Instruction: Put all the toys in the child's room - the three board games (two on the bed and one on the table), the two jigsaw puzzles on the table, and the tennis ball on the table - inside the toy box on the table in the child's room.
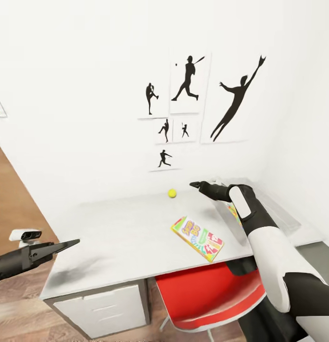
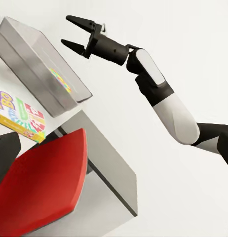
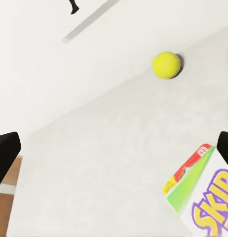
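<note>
The right gripper [image 1: 196,185] hangs empty above the bench [image 1: 117,237], its jaws spread, with the tennis ball [image 1: 172,193] just beyond its tips near the wall. The yellow-red-green board game [image 1: 197,238] lies below and nearer the robot, the grey toy box [image 2: 40,69] beside the arm. The left gripper [image 1: 71,243] hovers at the bench's near-left corner; it is open and empty.

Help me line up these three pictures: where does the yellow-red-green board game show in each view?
Head view: the board game lies on the table, near its front edge, above the red chair.
Left wrist view: the game is at the left edge, beside the toy box.
Right wrist view: one corner of the game is at lower right.
Shared landmark: the tennis ball, also in the right wrist view.
</note>
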### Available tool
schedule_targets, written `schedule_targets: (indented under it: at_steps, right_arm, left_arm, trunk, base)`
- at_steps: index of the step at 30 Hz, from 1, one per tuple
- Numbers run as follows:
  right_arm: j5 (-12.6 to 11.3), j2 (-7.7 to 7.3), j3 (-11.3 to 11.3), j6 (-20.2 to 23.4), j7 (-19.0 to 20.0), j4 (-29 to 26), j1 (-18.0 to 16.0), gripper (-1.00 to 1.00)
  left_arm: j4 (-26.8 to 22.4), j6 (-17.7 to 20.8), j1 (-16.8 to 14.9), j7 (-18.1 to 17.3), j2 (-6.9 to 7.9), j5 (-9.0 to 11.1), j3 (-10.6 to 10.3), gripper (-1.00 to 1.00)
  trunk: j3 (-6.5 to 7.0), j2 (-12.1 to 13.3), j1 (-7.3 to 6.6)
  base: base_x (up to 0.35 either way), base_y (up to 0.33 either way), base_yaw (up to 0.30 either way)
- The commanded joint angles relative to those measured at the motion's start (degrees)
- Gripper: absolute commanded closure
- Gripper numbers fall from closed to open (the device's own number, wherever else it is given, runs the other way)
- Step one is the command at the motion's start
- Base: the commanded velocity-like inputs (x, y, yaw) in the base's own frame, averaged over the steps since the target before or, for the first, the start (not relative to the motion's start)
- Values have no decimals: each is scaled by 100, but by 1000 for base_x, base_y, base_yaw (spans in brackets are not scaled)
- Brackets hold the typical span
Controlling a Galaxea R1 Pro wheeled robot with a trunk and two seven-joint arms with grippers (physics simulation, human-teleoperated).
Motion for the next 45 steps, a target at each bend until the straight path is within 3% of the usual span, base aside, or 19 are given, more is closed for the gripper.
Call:
schedule_targets:
  at_steps: [1, 23, 29, 33, 35, 37, 40, 45]
  right_arm:
    - [27, 0, -14, 30, 16, -4, -4, -100]
    - [33, 1, 0, 39, -15, -5, -4, -100]
    - [37, 9, 293, 39, -72, 25, -9, -100]
    - [21, 120, 520, 95, -544, 85, -17, -100]
    - [17, 179, 552, 174, -801, 141, -28, -100]
    - [4, 308, 586, 387, -1328, 326, -89, -100]
    - [0, 445, 600, 513, -1707, 577, -241, -100]
    - [-12, 547, 592, 546, -1955, 1206, -559, -100]
  left_arm:
    - [0, 61, -7, -24, 1, -7, -3, -100]
    - [0, 61, -7, -24, 1, -6, -3, -100]
    - [0, 61, -7, -24, 1, -6, -5, -100]
    - [0, 61, -7, -24, 1, -7, -3, -100]
    - [0, 61, -7, -24, 1, -7, -3, -100]
    - [0, 61, -7, -24, 1, -7, -3, -100]
    - [-1, 61, -7, -24, 1, -7, -3, -100]
    - [0, 61, -7, -24, 1, -7, -5, -100]
  trunk:
    - [-12, -12, 3]
    - [-14, -12, 3]
    - [-14, -12, 3]
    - [-14, -12, 3]
    - [-14, -12, 3]
    - [-14, -12, 3]
    - [-14, -12, 3]
    - [-14, -12, 3]
  base:
    - [45, 0, 289]
    - [54, 24, 64]
    - [6, 3, 0]
    - [1, 0, 0]
    - [0, 0, 0]
    - [0, 0, 0]
    - [0, 0, 0]
    - [0, 0, 0]
